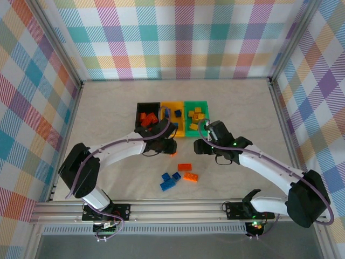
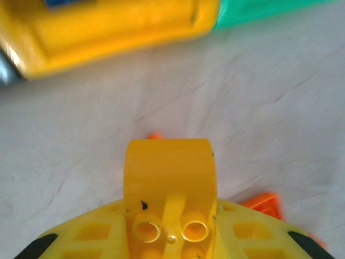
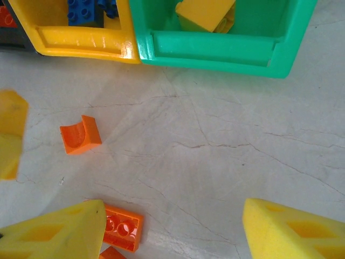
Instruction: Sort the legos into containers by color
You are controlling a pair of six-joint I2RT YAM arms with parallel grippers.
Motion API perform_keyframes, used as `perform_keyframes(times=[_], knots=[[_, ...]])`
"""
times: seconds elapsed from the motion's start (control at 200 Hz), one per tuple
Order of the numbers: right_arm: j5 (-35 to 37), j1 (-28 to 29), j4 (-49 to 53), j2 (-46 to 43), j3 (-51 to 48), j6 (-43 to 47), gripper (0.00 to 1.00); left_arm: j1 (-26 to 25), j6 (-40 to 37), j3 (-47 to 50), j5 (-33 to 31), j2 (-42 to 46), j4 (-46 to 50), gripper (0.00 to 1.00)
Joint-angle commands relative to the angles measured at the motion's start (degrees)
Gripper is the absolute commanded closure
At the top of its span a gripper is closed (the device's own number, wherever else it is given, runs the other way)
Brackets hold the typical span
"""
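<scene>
1. Nearest the arm bases, loose legos lie on the tabletop (image 1: 242,108): three blue bricks (image 1: 167,184) touching each other, with an orange brick (image 1: 190,176) just beside them on the right.
2. A little farther, a second orange brick (image 3: 123,229) lies hollow underside up, just beside one finger of the right claw (image 3: 173,210).
3. The right claw hovers over bare tabletop with its fingers spread wide apart and nothing between them.
4. A small orange curved piece (image 3: 80,135) lies free on the tabletop, between the two claws and nearer the left claw (image 2: 168,145).
5. The left claw shows in its wrist view as two yellow fingers holding a yellow curved brick with a sliver of orange at its tip. Its fingers are clamped on the brick.
6. Farthest, three bins stand in a touching row. The black bin (image 1: 146,105) on the left holds orange legos (image 1: 146,118). The yellow bin (image 3: 81,42) in the middle holds blue legos (image 3: 83,8). The green bin (image 3: 215,54) on the right holds yellow legos (image 3: 205,12).
</scene>
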State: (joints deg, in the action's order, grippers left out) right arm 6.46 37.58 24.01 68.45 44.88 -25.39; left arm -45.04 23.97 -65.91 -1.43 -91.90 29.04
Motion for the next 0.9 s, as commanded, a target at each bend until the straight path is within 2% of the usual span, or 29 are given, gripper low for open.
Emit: perform_keyframes(times=[0.0, 0.18, 0.51, 0.56, 0.645, 0.72, 0.795, 0.895], knots=[[1.3, 0.3, 0.0, -1.3, -1.4, -1.5, 0.32, 1.6, -2.3, -9.0, -0.8, -3.4, 1.5, 0.73], [1.2, 0.3, 0.5, -1.7, -1.9, -1.8, 0.32, 3.4, -4.6, -27.4, -0.5, -16.0, 4.7, 0.75], [1.3, 0.3, 2.2, -1.8, -1.3, -1.7, 0.31, 4.8, -6.6, -60.1, -1.7, -39.9, 17.9, 0.75], [1.3, 0.3, 2.2, -1.8, -1.1, -1.7, 0.31, 4.8, -6.6, -64.0, -1.3, -42.4, 19.8, 0.68], [1.5, 0.3, 2.3, -1.9, -1.1, -1.8, 0.29, 4.7, -6.2, -67.8, -0.5, -44.7, 21.5, 0.45], [1.6, 0.3, 2.4, -2.0, -0.9, -1.8, 0.27, 4.6, -5.9, -67.7, -0.1, -44.0, 20.7, 0.32], [1.7, 0.3, 2.5, -1.8, -0.9, -1.8, 0.26, 4.3, -5.9, -67.8, -0.3, -43.1, 20.5, 0.23], [1.2, 0.3, 2.2, -1.5, -0.7, -1.7, 0.25, 4.2, -5.6, -67.4, 0.1, -41.5, 20.8, 0.20]])
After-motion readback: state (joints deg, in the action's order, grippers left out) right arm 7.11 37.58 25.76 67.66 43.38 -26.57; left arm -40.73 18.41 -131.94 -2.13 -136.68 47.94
